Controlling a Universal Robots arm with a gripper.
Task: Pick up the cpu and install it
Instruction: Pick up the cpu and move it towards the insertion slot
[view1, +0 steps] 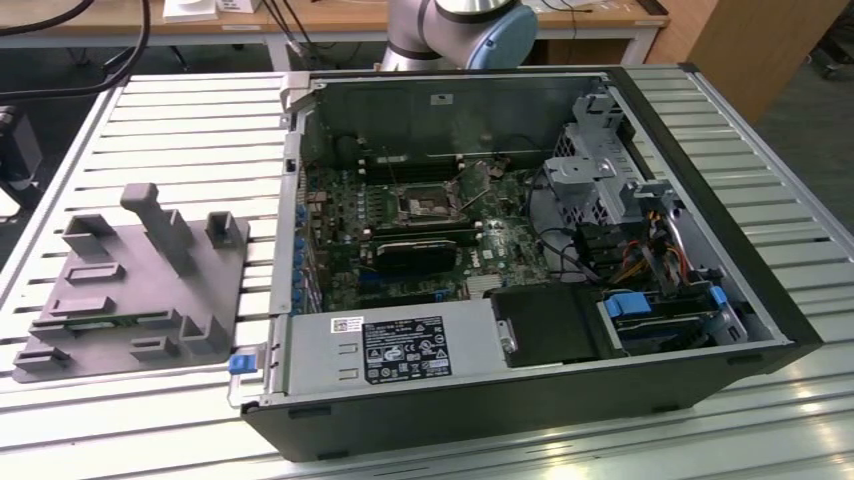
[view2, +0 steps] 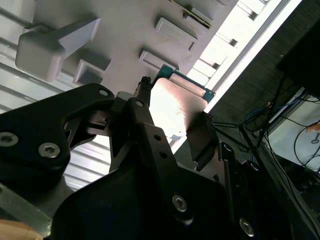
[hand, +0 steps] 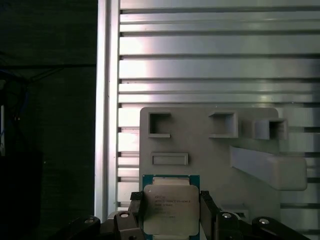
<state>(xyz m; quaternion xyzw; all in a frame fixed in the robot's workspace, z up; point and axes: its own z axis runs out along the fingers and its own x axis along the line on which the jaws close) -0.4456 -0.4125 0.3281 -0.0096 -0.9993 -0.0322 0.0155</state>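
Hand (hand: 170, 198) clenched on the cpu (hand: 169, 211) by two opposite edges, chip square between the jaws; grey fixture block (hand: 215, 150) lies beyond the fingertips.

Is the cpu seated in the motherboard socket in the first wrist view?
No, the end effector holds the cpu between its fingers, over the grey fixture.

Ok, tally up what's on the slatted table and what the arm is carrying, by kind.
computer case: 1
grey fixture block: 1
cpu: 1, held off the block in the gripper
memory stick: 1, in the block's slot
Total: 4
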